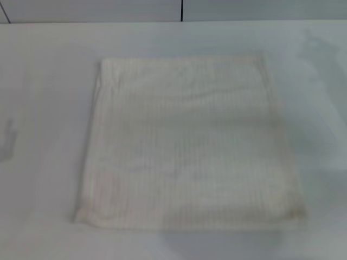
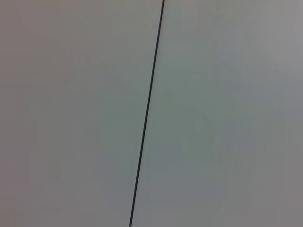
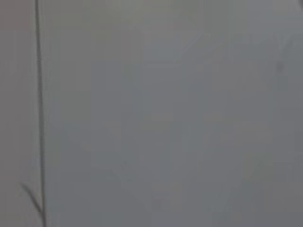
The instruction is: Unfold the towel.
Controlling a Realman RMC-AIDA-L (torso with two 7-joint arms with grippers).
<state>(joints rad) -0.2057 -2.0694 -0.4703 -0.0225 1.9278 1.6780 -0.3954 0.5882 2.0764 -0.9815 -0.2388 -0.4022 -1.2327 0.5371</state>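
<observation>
The towel [image 1: 190, 143] is a cream-white, ribbed, roughly square cloth lying flat in the middle of the white table [image 1: 43, 108] in the head view. Its left edge shows a doubled layer along the hem. Neither gripper nor any arm appears in the head view. Both wrist views show only a plain grey-white surface crossed by a thin dark seam [image 2: 147, 113], with no fingers and no towel in them.
The table's far edge meets a grey wall [image 1: 108, 10] with a dark vertical seam [image 1: 181, 10]. Faint shadows fall on the table at the left [image 1: 8, 138] and at the upper right.
</observation>
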